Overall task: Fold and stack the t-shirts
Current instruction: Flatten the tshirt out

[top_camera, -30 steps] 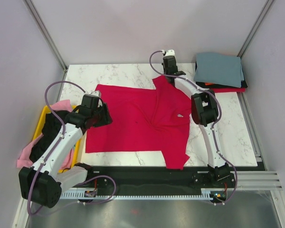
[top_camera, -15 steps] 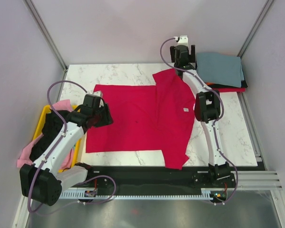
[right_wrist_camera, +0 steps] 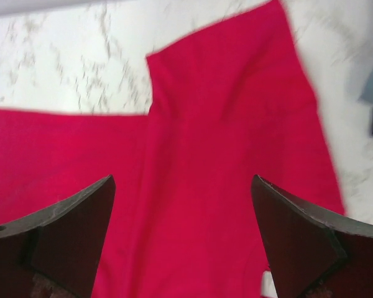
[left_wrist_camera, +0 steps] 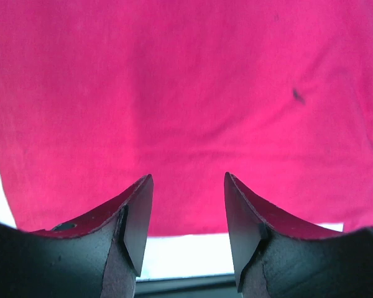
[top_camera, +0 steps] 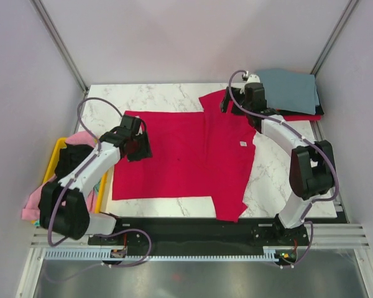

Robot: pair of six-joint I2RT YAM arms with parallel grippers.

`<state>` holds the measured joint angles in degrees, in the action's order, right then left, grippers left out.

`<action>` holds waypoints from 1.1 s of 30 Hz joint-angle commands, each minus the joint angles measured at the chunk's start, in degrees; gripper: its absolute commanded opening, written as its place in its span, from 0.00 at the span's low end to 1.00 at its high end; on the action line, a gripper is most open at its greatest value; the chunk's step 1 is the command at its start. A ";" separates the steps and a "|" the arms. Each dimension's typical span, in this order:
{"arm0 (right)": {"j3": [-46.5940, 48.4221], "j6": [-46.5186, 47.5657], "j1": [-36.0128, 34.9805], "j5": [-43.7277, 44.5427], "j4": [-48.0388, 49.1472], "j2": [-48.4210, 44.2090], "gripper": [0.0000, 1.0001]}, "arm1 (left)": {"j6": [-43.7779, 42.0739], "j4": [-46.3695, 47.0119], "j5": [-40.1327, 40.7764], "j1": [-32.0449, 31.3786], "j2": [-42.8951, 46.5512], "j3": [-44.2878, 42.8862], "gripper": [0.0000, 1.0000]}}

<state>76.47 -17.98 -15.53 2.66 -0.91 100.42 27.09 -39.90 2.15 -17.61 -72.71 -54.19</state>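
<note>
A crimson-red t-shirt (top_camera: 174, 155) lies spread flat on the marble table, its right side unfolded with a small white neck tag (top_camera: 241, 144) showing. My left gripper (top_camera: 139, 148) hovers over the shirt's left part, open, and the left wrist view shows only red cloth (left_wrist_camera: 186, 93) and the white table between its fingers (left_wrist_camera: 188, 177). My right gripper (top_camera: 231, 103) hangs above the shirt's far right corner, open wide with nothing in it (right_wrist_camera: 183, 180). Folded t-shirts are stacked at the back right, a grey-blue one (top_camera: 287, 89) on top.
A yellow bin (top_camera: 55, 155) stands off the table's left edge, holding pink cloth (top_camera: 81, 138) and black cloth (top_camera: 65, 162). Grey walls and metal posts close in the table. A black rail (top_camera: 193, 228) runs along the near edge.
My right gripper opened and let go of the shirt's folded side, which now lies flat; it rose, then swung back right. My left gripper shifted slightly right over the shirt.
</note>
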 commanded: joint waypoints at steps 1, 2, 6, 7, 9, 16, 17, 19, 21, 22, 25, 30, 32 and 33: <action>-3.53 -6.19 0.06 -12.66 -3.48 3.46 0.98 | 2.96 4.65 1.80 0.11 -8.65 -6.78 0.57; -2.47 -6.28 0.15 -13.72 -4.88 4.51 0.98 | 3.31 5.00 2.67 0.12 -13.29 -10.72 0.57; 4.38 -6.46 0.24 -13.29 -10.85 11.96 0.98 | 2.97 5.71 5.05 1.87 -25.79 -20.84 0.57; 7.79 -6.02 0.15 -12.94 -12.18 13.56 0.98 | 2.97 5.62 4.62 2.48 -27.91 -25.13 0.57; 10.88 -5.49 0.24 -9.97 -15.51 18.02 0.98 | 2.71 5.19 4.70 3.63 -34.56 -28.93 0.57; 21.86 -5.57 2.34 -4.86 -19.83 29.91 0.98 | 1.92 1.32 2.24 7.50 -50.84 -45.44 0.56; 22.67 -6.27 3.30 -4.68 -19.92 30.88 0.98 | 1.13 0.79 2.07 8.19 -52.78 -47.13 0.57; 25.56 -6.72 3.93 -4.41 -19.84 33.69 0.98 | 0.51 -1.31 1.54 9.42 -58.04 -52.64 0.56; 29.76 -6.63 4.54 -4.68 -20.10 37.10 0.98 | 0.07 -3.42 0.75 10.48 -61.57 -57.14 0.56; 31.36 -6.55 4.72 -4.50 -20.36 38.17 0.98 | -0.02 -5.34 0.23 11.44 -64.98 -61.69 0.56; 38.28 -6.28 5.33 -4.32 -21.59 42.74 0.98 | -1.07 -7.99 0.31 12.50 -69.14 -70.57 0.56; 48.93 -6.02 6.65 -3.27 -22.91 48.63 0.98 | -2.30 -9.23 -1.89 14.70 -76.35 -81.49 0.57; 49.74 -7.15 7.18 -3.01 -23.52 48.73 0.98 | -3.97 -8.97 -3.73 14.71 -77.67 -86.68 0.59; 49.14 -7.77 7.35 -3.44 -23.44 48.38 0.98 | -4.32 -8.71 -4.17 14.71 -78.37 -88.26 0.59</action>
<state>125.03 -24.21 -9.47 -2.52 -18.55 145.97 26.74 -46.96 0.16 -3.42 -148.29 -137.19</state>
